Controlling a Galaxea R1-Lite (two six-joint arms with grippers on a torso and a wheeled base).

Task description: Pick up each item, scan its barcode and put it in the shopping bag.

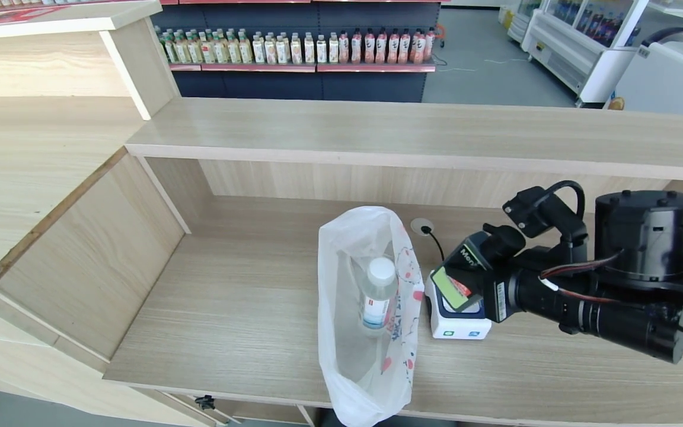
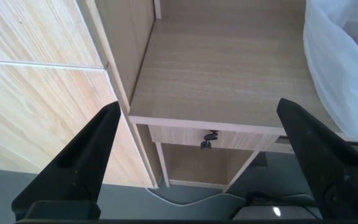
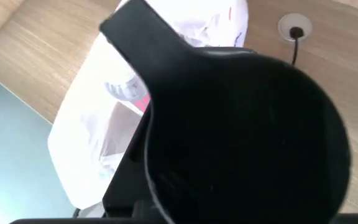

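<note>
Jaws of the right gripper (image 1: 476,267) were pinched on a dark pack (image 1: 454,289) with a green-and-red face, held just above the white scanner box (image 1: 459,326) on the wooden counter (image 1: 229,308). Shopping bag (image 1: 350,332) stood open just beside the scanner box, on its left, with a capped bottle (image 1: 379,290) upright inside. Left gripper (image 2: 197,162) had its fingers (image 2: 73,168) spread wide, out past the counter's front edge.

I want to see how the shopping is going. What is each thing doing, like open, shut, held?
White plastic shopping bag: open, standing on the wooden counter.
Clear plastic bottle with white cap: upright inside the bag, capped.
Dark pack: held over the white box scanner.
Right gripper: shut on the pack.
Left gripper: open, empty.
</note>
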